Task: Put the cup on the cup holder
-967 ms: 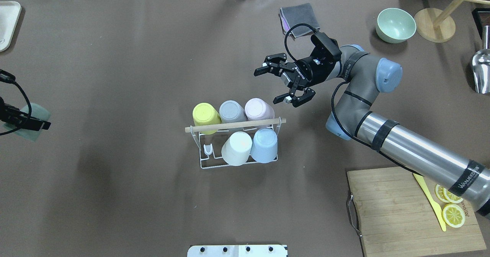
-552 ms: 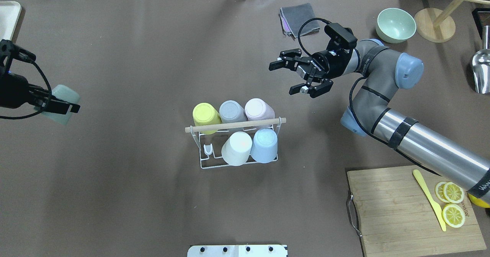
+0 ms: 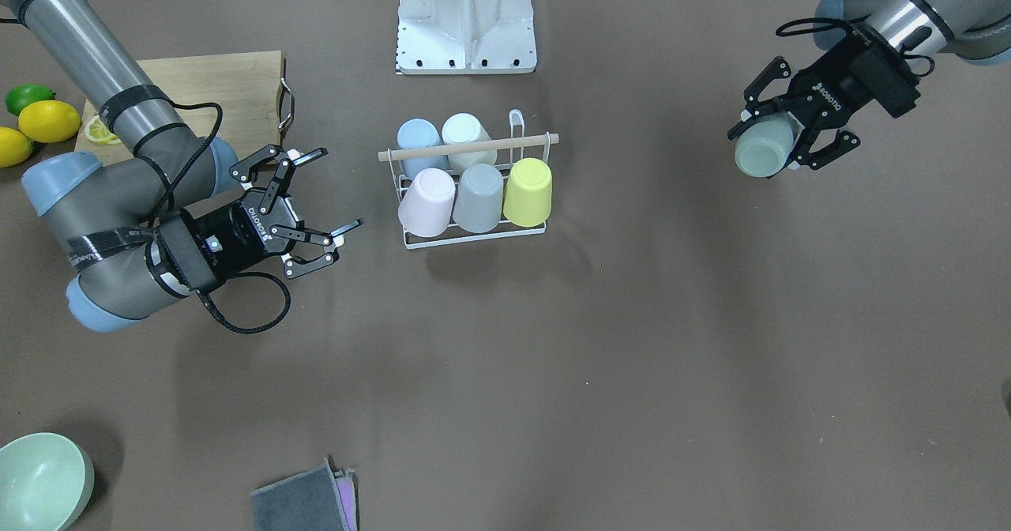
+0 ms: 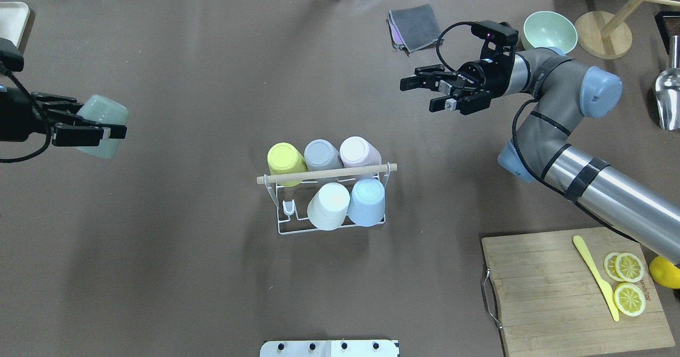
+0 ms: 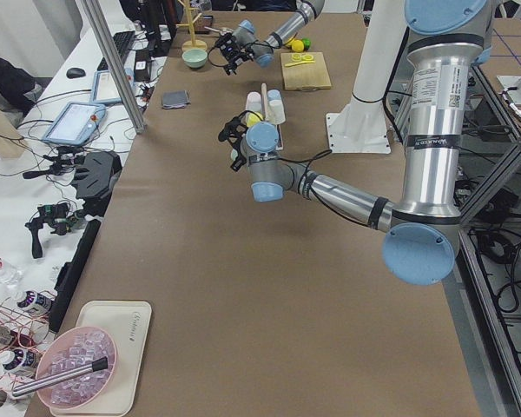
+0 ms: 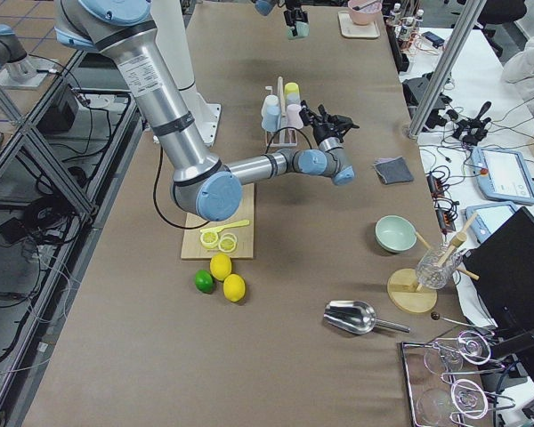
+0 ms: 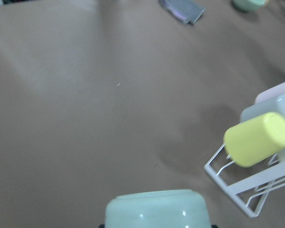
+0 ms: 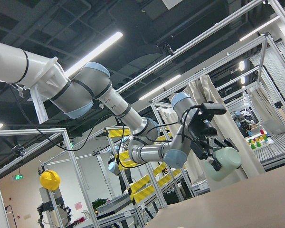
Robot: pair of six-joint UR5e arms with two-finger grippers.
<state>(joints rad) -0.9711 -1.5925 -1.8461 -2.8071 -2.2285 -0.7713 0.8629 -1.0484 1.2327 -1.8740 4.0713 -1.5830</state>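
The left hand (image 3: 782,142) is clamped on the pale green cup (image 4: 106,115) and holds it in the air over the left half of the desk (image 4: 186,266), well apart from the cup holder (image 4: 326,175). The cup holder stands about midway between the left and right edges and carries five cups (image 4: 329,205) upside down. The right hand (image 4: 422,94) hangs nearer the far edge, its fingers spread apart, empty.

A brown mat covers the desk (image 4: 159,272). Beyond its far edge runs a white workbench (image 5: 9,191) strewn with cables and tablets, behind an aluminium post (image 5: 113,61). Strip lights (image 8: 93,52) hang under a dark ceiling (image 8: 61,19). The floor (image 6: 9,302) is tiled.
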